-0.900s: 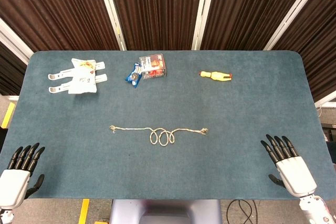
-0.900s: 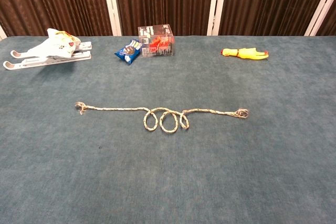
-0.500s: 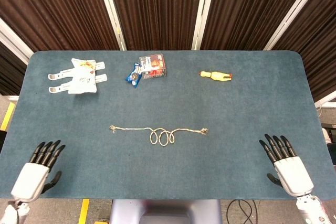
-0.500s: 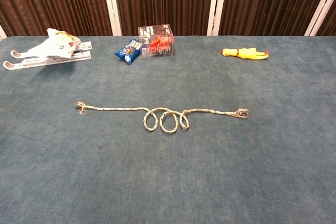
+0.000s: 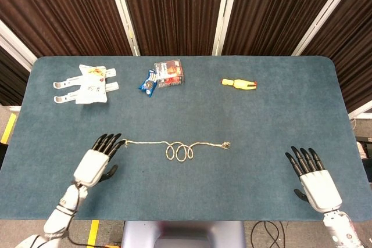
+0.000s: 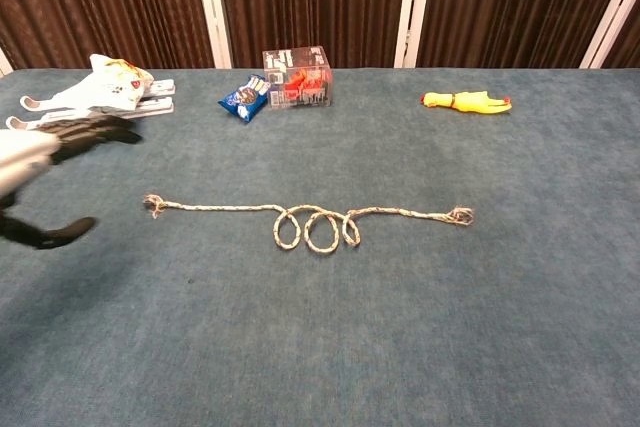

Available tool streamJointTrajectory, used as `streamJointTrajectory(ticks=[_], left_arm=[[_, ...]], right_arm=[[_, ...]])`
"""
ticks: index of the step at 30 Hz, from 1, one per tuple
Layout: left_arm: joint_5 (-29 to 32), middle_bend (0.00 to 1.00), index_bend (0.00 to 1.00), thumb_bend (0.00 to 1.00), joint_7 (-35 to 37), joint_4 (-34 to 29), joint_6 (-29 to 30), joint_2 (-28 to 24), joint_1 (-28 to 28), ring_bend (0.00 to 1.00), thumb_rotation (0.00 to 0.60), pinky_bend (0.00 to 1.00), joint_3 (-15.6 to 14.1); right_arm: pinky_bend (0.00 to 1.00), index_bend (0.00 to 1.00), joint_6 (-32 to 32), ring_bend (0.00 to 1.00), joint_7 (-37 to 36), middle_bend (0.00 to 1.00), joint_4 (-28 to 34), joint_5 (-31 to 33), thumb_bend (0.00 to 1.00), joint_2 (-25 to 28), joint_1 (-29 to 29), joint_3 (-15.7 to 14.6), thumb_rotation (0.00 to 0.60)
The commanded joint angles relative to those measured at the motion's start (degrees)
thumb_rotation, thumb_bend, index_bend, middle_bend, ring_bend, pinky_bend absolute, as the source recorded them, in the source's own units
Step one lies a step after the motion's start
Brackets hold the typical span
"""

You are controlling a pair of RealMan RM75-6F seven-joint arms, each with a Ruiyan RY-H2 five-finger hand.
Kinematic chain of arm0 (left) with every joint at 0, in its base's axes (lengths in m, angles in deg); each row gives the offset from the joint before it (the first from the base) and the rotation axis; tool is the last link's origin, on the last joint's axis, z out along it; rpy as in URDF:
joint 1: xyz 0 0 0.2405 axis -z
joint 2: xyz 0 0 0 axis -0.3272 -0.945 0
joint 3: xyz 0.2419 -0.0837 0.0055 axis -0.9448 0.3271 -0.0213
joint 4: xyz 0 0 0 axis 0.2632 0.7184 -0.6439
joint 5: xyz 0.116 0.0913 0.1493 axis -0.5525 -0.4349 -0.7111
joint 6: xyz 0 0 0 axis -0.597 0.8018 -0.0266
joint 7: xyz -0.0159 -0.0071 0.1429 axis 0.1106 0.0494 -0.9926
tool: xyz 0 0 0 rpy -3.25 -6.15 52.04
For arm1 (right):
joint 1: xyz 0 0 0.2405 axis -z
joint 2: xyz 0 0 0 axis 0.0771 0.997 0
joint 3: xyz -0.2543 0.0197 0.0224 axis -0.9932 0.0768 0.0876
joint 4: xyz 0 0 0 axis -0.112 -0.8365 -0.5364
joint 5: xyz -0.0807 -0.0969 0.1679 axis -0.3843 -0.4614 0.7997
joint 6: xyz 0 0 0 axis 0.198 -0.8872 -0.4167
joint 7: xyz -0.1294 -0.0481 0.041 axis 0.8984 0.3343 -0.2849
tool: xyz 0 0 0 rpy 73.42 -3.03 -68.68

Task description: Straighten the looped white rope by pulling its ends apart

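Note:
A thin white rope (image 5: 177, 147) (image 6: 310, 221) lies across the middle of the blue table, with three small loops at its centre and frayed knots at both ends. My left hand (image 5: 96, 159) (image 6: 45, 172) hovers open with fingers spread, its fingertips close to the rope's left end (image 5: 124, 142) (image 6: 153, 204), holding nothing. Near the table's front right corner my right hand (image 5: 314, 178) is open, fingers apart, well away from the rope's right end (image 5: 226, 144) (image 6: 461, 215). The chest view does not show it.
Along the far side lie a white bag on white clips (image 5: 86, 84) (image 6: 95, 93), a blue snack packet (image 5: 149, 81) (image 6: 243, 98), a clear box with red contents (image 5: 170, 73) (image 6: 297, 77) and a yellow rubber chicken (image 5: 238, 84) (image 6: 466, 101). The blue table (image 5: 261, 126) ends close behind them.
My left hand has swung from the front left corner in toward the rope's left end, entering the chest view. The right hand has edged slightly left. The rope has not moved.

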Motion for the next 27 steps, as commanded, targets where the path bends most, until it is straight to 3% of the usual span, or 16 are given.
streamJointTrajectory(ticks=[1,8,13,27], left_arm=[[4.85,0.00,0.21,0.41,-1.31,3.84,-4.49,5.15,3.64,0.00,0.600,0.09,2.75],[9.54,0.00,0.29,0.41,-3.11,9.04,-7.85,10.33,6.93,0.00,0.600,0.09,4.43],[11.28,0.00,0.30,0.41,-4.70,13.26,-7.07,13.82,8.44,0.00,0.600,0.09,5.48],[14.27,0.07,0.46,0.41,-4.35,25.48,-6.60,19.42,10.56,0.00,0.600,0.13,5.75]], right_arm=[[0.00,0.00,1.24,0.00,0.88,0.00,-0.44,0.72,0.16,-0.52,-0.50,0.15,0.600],[0.00,0.00,2.68,0.00,1.66,0.00,-0.59,2.36,0.16,-0.98,-1.05,0.57,0.600],[0.00,0.00,3.11,0.00,1.92,0.00,-0.52,2.78,0.16,-0.96,-1.25,0.46,0.600],[0.00,0.00,3.33,0.00,2.46,0.00,-0.33,3.45,0.16,-0.99,-1.44,0.27,0.600]])
